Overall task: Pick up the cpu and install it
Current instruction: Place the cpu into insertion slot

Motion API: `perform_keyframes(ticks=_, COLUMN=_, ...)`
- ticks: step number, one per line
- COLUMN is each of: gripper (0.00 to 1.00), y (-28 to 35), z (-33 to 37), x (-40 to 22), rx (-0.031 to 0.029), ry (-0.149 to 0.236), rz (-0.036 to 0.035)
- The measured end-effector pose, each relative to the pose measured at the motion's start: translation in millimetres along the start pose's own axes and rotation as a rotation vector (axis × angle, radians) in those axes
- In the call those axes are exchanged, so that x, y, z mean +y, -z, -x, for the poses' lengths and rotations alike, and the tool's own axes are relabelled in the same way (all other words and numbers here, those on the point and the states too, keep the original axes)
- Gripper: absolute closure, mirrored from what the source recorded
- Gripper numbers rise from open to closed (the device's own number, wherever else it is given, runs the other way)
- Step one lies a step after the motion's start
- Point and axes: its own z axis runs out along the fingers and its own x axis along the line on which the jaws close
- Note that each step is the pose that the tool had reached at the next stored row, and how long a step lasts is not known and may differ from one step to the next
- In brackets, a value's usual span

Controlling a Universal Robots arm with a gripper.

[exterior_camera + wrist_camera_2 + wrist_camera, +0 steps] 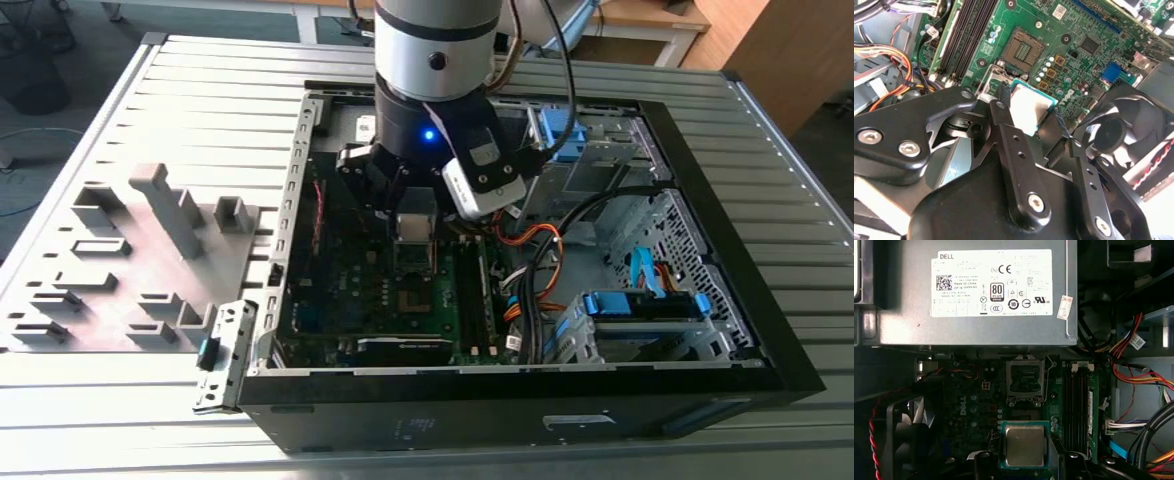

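First wrist view: you are looking at the cpu hanging over the motherboard, near the open socket but apart from it;
Jaws: your gripper is pinching the cpu by two opposite edges;
Exterior view: the gripper is hovering inside the computer case.

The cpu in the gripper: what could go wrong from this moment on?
1. The gripper pinches the cpu by its thin edges above the motherboard; it might slip and fall onto the components.
2. The open socket lies apart from the cpu; a tilted or shifted landing could damage its contacts.
3. The black fan and the orange wires lie near the arm and could be touched or snagged.
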Motion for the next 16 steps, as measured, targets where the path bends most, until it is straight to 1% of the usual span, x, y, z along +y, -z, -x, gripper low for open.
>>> perform_keyframes(ticks=3, gripper=0.53, y=-4.5, z=-0.4, x=0.0, rx=-0.0001, ry=0.000, rz=-0.0058)
perform_keyframes(ticks=8, gripper=0.53, y=-12.5, z=-0.8, x=0.0, rx=-0.0003, ry=0.000, rz=-0.0133)
perform_keyframes(ticks=12, gripper=0.53, y=-18.4, z=-1.1, x=-0.1, rx=-0.0004, ry=0.000, rz=-0.0225)
perform_keyframes(ticks=16, gripper=0.53, y=-25.3, z=-1.2, x=-0.1, rx=-0.0005, ry=0.000, rz=-0.0291)
